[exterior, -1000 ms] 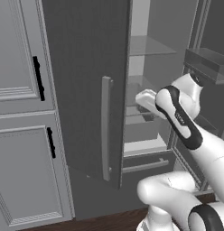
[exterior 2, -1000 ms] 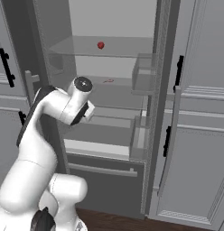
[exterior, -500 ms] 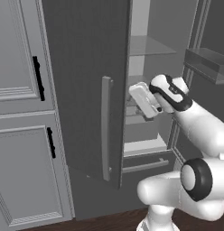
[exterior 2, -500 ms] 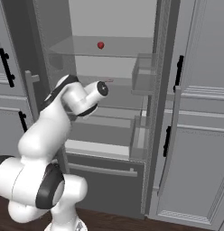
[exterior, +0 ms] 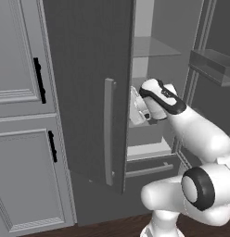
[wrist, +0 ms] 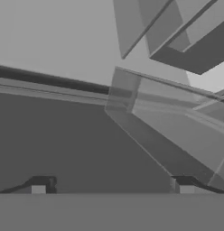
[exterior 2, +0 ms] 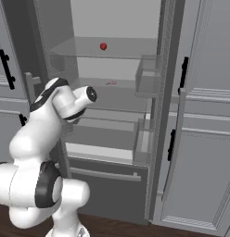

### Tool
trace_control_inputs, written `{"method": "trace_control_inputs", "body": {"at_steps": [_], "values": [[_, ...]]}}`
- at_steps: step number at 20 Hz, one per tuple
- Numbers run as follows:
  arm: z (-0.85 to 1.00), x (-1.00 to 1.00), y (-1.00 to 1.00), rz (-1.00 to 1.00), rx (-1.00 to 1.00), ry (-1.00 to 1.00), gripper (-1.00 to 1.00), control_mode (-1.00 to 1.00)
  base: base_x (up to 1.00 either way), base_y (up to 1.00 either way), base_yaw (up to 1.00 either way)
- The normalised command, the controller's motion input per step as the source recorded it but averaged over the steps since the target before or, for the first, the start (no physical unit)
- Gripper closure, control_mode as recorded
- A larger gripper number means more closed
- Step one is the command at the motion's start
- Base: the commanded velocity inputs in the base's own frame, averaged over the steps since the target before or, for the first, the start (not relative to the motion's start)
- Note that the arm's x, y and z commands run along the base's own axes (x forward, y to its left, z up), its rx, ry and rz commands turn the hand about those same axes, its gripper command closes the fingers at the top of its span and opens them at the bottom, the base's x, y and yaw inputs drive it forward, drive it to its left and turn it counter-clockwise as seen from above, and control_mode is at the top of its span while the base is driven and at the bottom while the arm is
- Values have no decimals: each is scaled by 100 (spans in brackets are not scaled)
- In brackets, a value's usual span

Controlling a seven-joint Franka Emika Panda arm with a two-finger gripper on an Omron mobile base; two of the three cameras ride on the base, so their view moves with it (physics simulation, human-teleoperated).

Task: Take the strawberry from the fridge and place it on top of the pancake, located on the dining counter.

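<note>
A: Where is the strawberry?

B: We see it in the right base view, a small red berry sitting on the upper glass shelf inside the open fridge, toward the left half of that shelf. Nothing touches it.

A: And the arm?

B: We see the arm reaching into the fridge at the level below that shelf, well under the berry. In the left base view the hand sits just past the edge of the open door, beside its long bar handle.

A: What about the claw?

B: In the hand view we see its two dark tips low in the frame, set wide apart with nothing between them, so we read it as spread and empty. Ahead of them lie a dark surface and the clear door bins, seen at a tilt.

A: Anything else in the fridge?

B: We make out a small pale pink item on the lower shelf. Grey cabinets with black handles stand to either side of the fridge.
</note>
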Motion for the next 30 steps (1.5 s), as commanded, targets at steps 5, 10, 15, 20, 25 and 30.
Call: {"method": "trace_control_inputs", "body": {"at_steps": [5, 10, 15, 20, 25, 30], "values": [[1, -95, 91, 0, 0, -2, -100, -100, 0, 0, 0], [0, -68, 100, 1, -1, 0, -100, -100, 0, 0, 0], [0, -33, 100, 0, -4, 0, -100, -100, 0, 0, 0], [0, -3, 100, 0, -9, 0, -100, -100, 0, 0, 0], [-16, 0, 66, 0, -17, 1, -100, -100, 0, 0, 0], [-12, -18, -66, 0, -6, 0, -100, -100, 0, 0, 0]]}}
